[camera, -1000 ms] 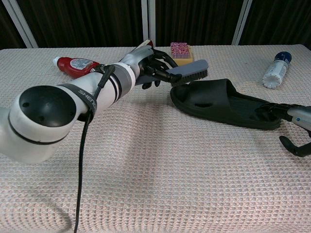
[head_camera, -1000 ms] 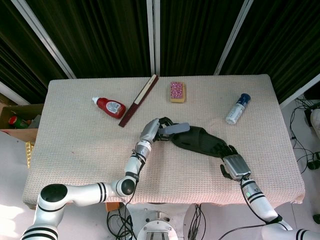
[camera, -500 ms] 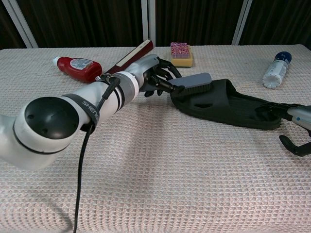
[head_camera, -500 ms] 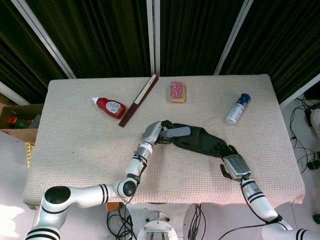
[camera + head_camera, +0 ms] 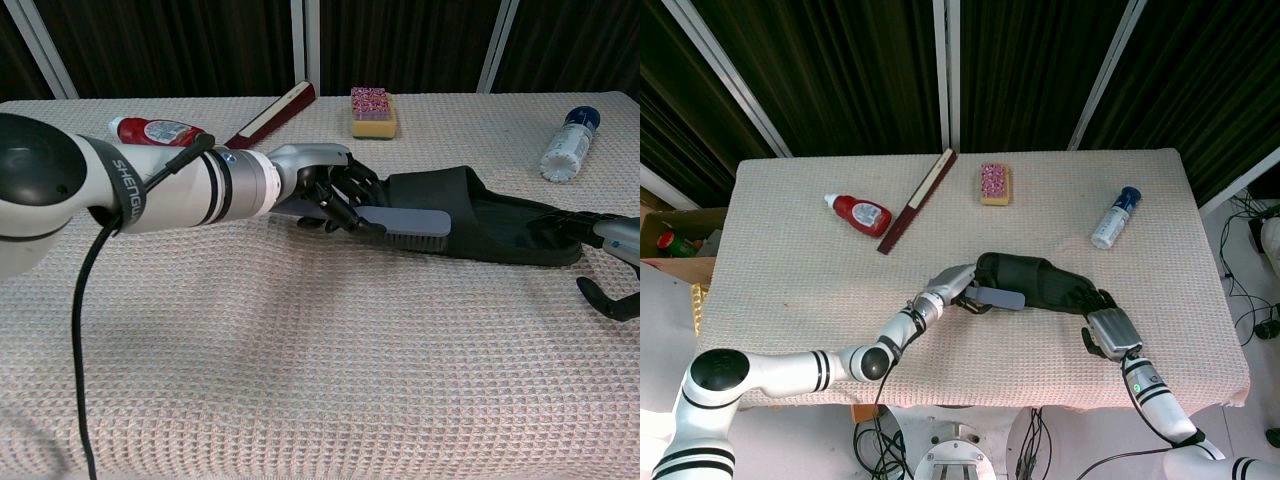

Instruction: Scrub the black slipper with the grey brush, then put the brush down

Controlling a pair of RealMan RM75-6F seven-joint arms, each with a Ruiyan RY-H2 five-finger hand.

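Observation:
The black slipper (image 5: 1045, 283) (image 5: 480, 212) lies at the table's middle, toe to the left. My left hand (image 5: 950, 283) (image 5: 325, 188) grips the handle of the grey brush (image 5: 999, 297) (image 5: 410, 225). The brush lies low against the slipper's near side by the toe, bristles down. At the heel end, the fingers of my right hand (image 5: 1106, 327) (image 5: 608, 268) lie on the slipper, and its thumb hangs apart on the near side.
Along the back of the table stand a red bottle (image 5: 860, 213) (image 5: 155, 130), a dark red folded fan (image 5: 917, 200) (image 5: 272, 113), a yellow sponge with a pink top (image 5: 994, 184) (image 5: 372, 110) and a white bottle with a blue cap (image 5: 1114, 218) (image 5: 568, 143).
My left hand has swept the brush from above the toe's far side over the slipper and down to its near side. The slipper and the right hand have stayed put.

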